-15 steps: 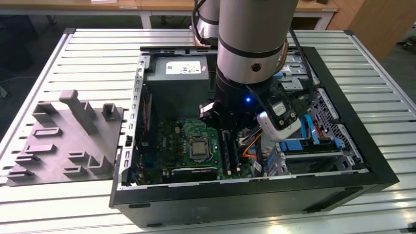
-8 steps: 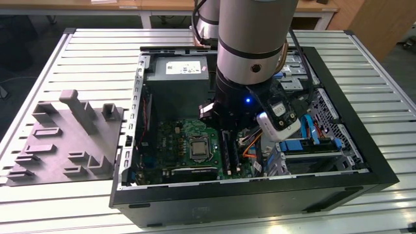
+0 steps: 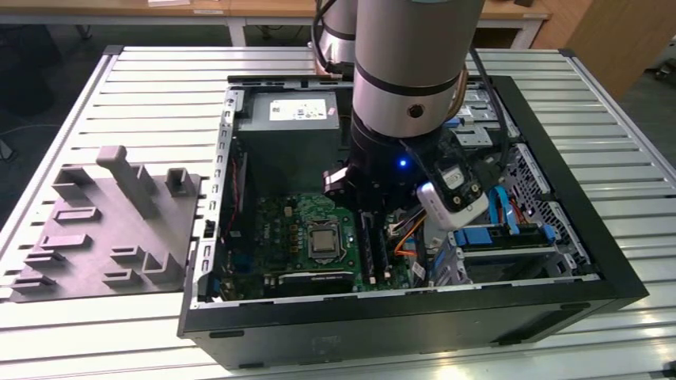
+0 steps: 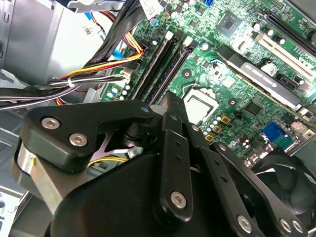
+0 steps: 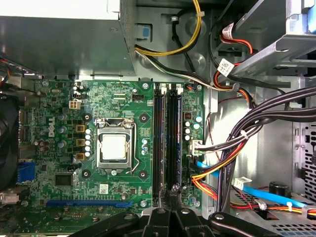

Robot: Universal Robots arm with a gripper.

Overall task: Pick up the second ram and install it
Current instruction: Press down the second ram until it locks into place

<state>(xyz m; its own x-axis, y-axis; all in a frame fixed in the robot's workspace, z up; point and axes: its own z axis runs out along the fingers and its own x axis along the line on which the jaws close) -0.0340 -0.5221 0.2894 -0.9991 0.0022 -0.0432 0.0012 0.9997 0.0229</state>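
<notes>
Worktop: slatted metal worktop [image 3: 138, 95], carrying an open computer case [image 3: 423, 324] lying on its side.
Fixture: grey moulded tray [image 3: 106, 229] at 9 o'clock of the case in the exterior view, resting on the worktop just beside the case wall.
Arm: reaching down into the case from 12 o'clock in the exterior view, wrist low over the motherboard [image 5: 64, 98].
Gripper: positioned [image 5: 173, 190] directly over one end of the two long black memory slots.
Fingers: drawn together [image 5: 160, 217] with no gap visible between the tips in both wrist views; nothing seen gripped between them.
Ram: dark strip [image 5: 173, 138] lying along the slot farther from the processor socket [image 5: 113, 146], running under the fingertips; cannot tell whether fully seated.
Neighbouring slot: parallel strip [image 5: 158, 138] just beside it, on the socket side.
Slots in the exterior view: at 3 o'clock of the processor socket, partly hidden by the wrist.
Power supply: grey box [image 3: 290, 119] at 10 to 11 o'clock inside the case.
Cables: black, yellow, red and blue bundle [image 5: 256, 128] beside the slots, apart from the fingers.
</notes>
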